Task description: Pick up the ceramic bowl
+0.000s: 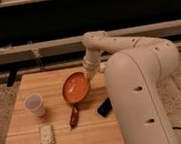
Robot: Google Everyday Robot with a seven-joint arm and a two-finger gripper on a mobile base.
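The ceramic bowl (76, 87), orange-red with a darker rim, is at the middle of the wooden table (40, 83). It is tilted, with its inside facing the camera and its right rim raised. My gripper (89, 76) comes down from the white arm and is shut on that right rim. The bowl's lower left edge is close to the tabletop, and a shadow lies beneath it.
A translucent white cup (34, 104) stands left of the bowl. A brown oblong item (73, 117) and a black item (104, 107) lie in front of the bowl. A white-green packet (46, 135) lies near the front left. My bulky white arm (142, 89) covers the table's right side.
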